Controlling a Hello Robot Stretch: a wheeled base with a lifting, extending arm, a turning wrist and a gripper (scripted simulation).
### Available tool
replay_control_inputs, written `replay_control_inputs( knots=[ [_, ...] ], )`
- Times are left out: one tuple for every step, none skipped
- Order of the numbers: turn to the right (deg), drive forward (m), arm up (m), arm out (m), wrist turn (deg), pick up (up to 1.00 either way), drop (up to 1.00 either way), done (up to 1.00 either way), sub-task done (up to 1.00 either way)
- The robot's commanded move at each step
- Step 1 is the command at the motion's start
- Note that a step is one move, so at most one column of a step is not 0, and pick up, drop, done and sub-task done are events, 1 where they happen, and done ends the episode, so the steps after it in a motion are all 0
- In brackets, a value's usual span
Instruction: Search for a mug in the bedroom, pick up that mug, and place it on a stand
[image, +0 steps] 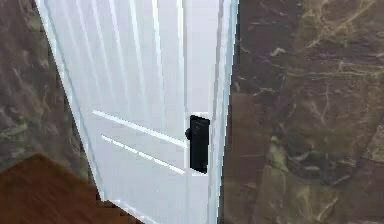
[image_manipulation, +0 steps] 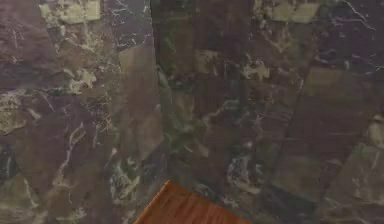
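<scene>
forward view: a white panelled door stood close ahead, seen at an angle, with its thin edge toward the view's right. a dark handle plate sat on that edge side at about mid height. a dark marbled wall lay to the right of the door and also past its left side. a patch of reddish wood floor showed at the lower left. judged: the door was swung on its hinges and not flush in a frame, so a passage probably lay beside it.

arm side view: more marbled wall, very near, with a small wedge of wood floor at the bottom edge. judged: the base sat tight to the wall, as it would at a doorway.

gripper: state could not be told from these pictures.

mug: its location could not be told. judged: the search step was in hand, with pick and place on the stand not yet begun.
</scene>
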Motion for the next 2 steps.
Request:
replay_control_inputs(
  knots=[
    [-45.0,0.00,0.00,0.00,0.0,0.00,0.00,0.00,0.00],
    [-45.0,0.00,0.00,0.00,0.0,0.00,0.00,0.00,0.00]
  ],
)
